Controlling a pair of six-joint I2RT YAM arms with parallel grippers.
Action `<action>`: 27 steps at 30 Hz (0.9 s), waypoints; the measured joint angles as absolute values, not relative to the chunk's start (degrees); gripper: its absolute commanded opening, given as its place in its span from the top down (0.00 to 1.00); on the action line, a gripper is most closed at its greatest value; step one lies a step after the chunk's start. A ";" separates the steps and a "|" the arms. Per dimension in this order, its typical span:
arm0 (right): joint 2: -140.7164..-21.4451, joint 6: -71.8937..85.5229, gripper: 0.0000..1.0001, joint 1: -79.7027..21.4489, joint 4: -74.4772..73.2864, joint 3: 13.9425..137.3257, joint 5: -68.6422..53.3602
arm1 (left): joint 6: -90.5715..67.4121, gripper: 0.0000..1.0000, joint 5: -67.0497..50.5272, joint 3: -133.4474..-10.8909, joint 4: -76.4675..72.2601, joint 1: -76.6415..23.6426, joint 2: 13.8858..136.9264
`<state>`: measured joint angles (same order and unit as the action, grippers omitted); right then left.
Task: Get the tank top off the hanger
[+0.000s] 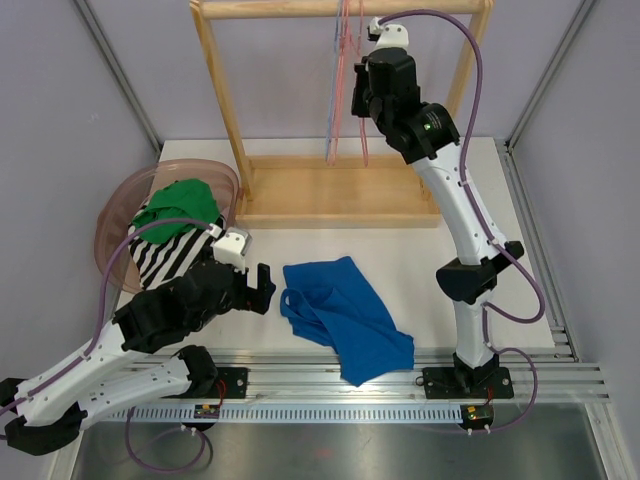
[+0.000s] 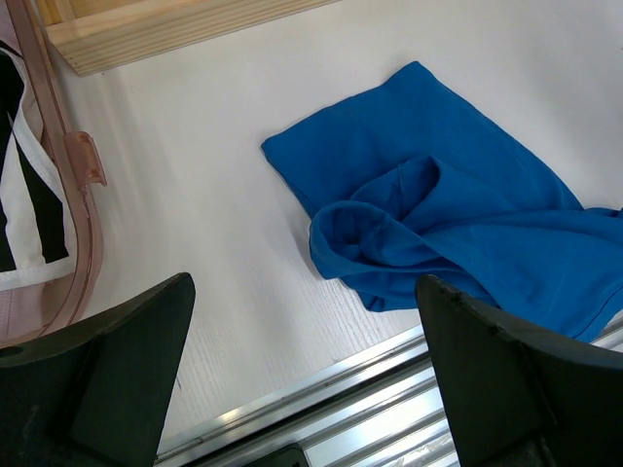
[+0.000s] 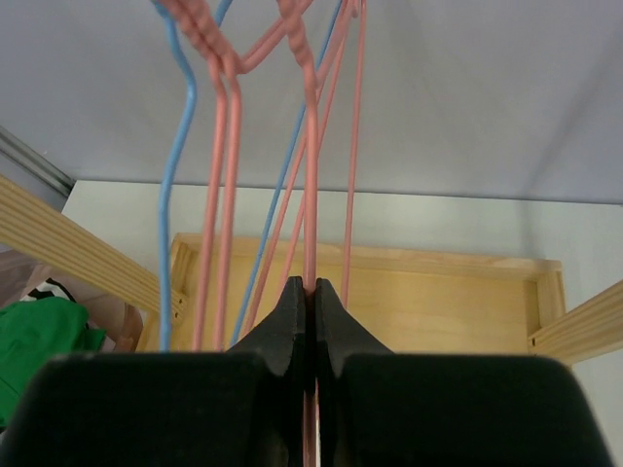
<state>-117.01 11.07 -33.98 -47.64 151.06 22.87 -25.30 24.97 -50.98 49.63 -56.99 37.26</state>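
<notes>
A white desk [image 1: 420, 250] stands between pale walls, with a wooden rack [image 1: 340, 190] at its far side. The right pincer [image 3: 311, 297] is raised to the rack and clenched on a thin pink hanger [image 3: 311, 175]. The wire runs down between its shut fingers, and other pink and blue hangers [image 3: 175, 195] hang just beside it, all bare. The left pincer [image 2: 304, 292] hovers low over the desk, released wide and grasping nothing. Just to its right lies the blue tank top [image 1: 345, 315], off the hanger and crumpled flat on the desk between the two arms, one corner reaching the metal rail [image 1: 520, 372]. To the left sits a pink basket [image 1: 115, 215] holding a green garment [image 1: 180, 205] and a striped garment [image 1: 165, 255].
</notes>
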 measured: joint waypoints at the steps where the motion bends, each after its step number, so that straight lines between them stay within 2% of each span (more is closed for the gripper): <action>1: -117.23 10.90 1.00 -34.46 -47.51 151.24 22.92 | -25.30 0.01 24.97 -50.98 49.65 -56.90 37.26; 9: -118.17 10.61 1.00 -36.71 -45.87 151.74 23.11 | -25.30 0.01 24.97 -50.98 49.63 -56.01 37.58; 10: -118.17 10.59 0.95 -36.71 -45.89 151.74 23.14 | -25.30 0.01 24.97 -50.98 49.63 -55.99 37.63; 11: -118.15 10.48 0.74 -36.71 -45.82 151.68 23.16 | -25.30 0.01 24.95 -50.98 49.60 -55.94 37.67; 12: -118.13 10.57 0.68 -36.71 -45.60 151.46 23.22 | -25.30 0.01 24.97 -50.98 49.60 -55.86 37.71; 16: -115.94 9.45 0.55 -36.84 -45.25 146.80 23.38 | -25.61 0.01 25.34 -50.98 49.67 -55.72 38.33; 20: -110.67 8.56 0.49 -36.88 -45.10 139.63 23.68 | -27.24 0.01 25.26 -50.98 48.93 -55.72 38.94; 23: -104.12 8.03 0.36 -36.88 -45.01 133.23 24.56 | -28.71 0.01 24.05 -50.33 45.47 -55.75 39.53; 27: -91.22 7.64 0.05 -36.97 -43.77 121.54 23.92 | -30.74 0.01 21.61 -48.99 38.98 -56.47 44.21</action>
<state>-91.22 7.64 -36.97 -43.77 121.54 23.92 -30.74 21.61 -48.99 38.98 -56.47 44.21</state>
